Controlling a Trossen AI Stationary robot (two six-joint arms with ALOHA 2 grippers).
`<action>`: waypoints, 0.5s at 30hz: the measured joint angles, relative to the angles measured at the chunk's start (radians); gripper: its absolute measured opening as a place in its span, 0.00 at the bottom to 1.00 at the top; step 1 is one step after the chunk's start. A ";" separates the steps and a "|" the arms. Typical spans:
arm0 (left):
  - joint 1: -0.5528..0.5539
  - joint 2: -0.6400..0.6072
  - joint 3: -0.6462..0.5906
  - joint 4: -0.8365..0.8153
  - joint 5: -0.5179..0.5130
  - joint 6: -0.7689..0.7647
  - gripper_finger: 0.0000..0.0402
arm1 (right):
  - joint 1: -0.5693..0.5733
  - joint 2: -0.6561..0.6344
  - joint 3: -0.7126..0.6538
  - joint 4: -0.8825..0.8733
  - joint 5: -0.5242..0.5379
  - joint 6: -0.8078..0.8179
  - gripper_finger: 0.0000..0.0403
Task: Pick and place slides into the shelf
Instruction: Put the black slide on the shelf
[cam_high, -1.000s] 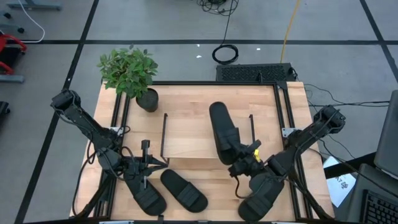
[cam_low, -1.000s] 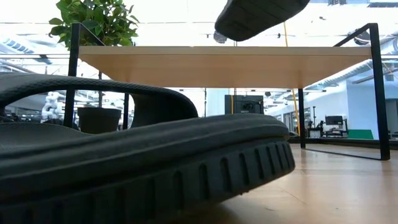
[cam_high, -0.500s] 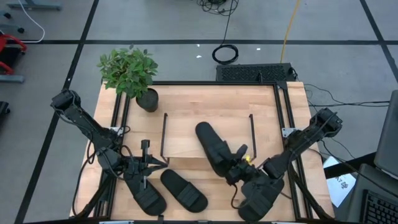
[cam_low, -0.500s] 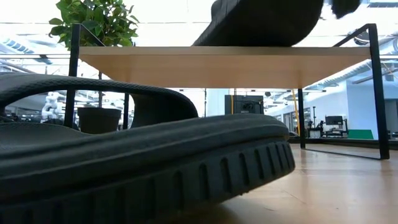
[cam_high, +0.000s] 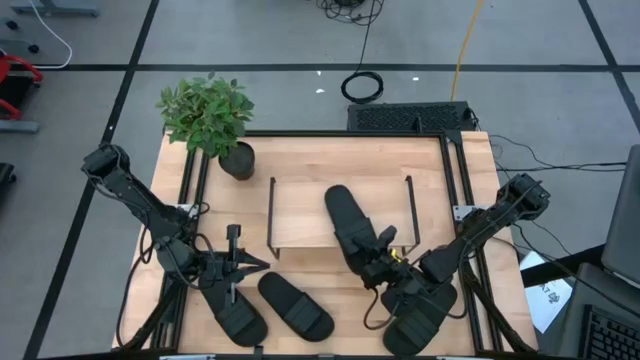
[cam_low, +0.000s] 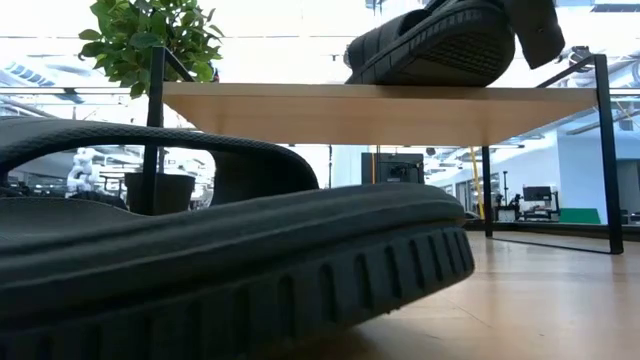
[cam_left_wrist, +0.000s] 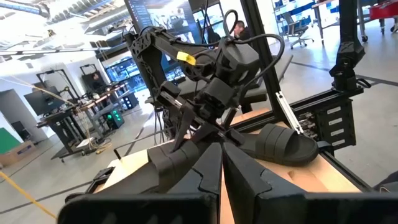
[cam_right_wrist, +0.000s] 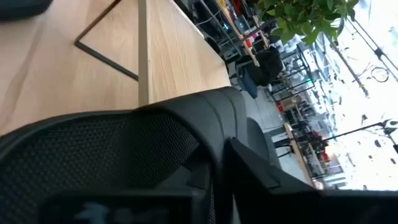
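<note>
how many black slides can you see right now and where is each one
4. One slide lies on the shelf, held by the right pincer. Two slides sit on the front-left tabletop, near the left pincer. One slide is under the right arm.

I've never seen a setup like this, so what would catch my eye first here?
Probably the right pincer gripping a black sandal that lies slantwise on the right half of the small wooden shelf. Next, the leafy potted plant at the table's far left corner. Then the left pincer, shut near two more sandals at the near edge.
</note>
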 joint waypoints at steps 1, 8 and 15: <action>0.000 0.000 0.000 0.000 0.000 0.000 0.05 | 0.000 0.000 0.000 0.001 0.002 0.003 0.15; 0.000 0.000 0.000 0.000 0.000 -0.001 0.05 | 0.002 0.002 0.036 -0.001 0.011 -0.015 0.41; 0.000 0.000 0.000 0.000 0.000 0.000 0.05 | 0.002 -0.002 0.097 0.000 0.050 -0.055 0.48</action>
